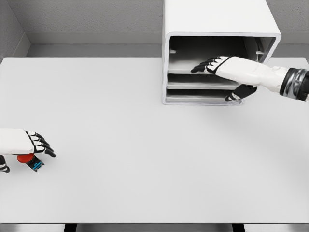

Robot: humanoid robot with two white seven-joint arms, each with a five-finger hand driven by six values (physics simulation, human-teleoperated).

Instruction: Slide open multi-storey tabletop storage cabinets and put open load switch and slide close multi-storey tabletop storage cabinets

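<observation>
On the white tabletop (145,145), one storage cabinet (217,19) stands with three drawer levels showing, and the right hand (217,65) lies flat with fingers extended on its upper tray, thumb dropping toward the lowest. The single load switch (30,161), red-knobbed with its dark body angled toward the near right, sits far to the cabinet's near left. It lies under the left hand (34,144), fingers slightly spread above it, clearly the nearer of the two.
</observation>
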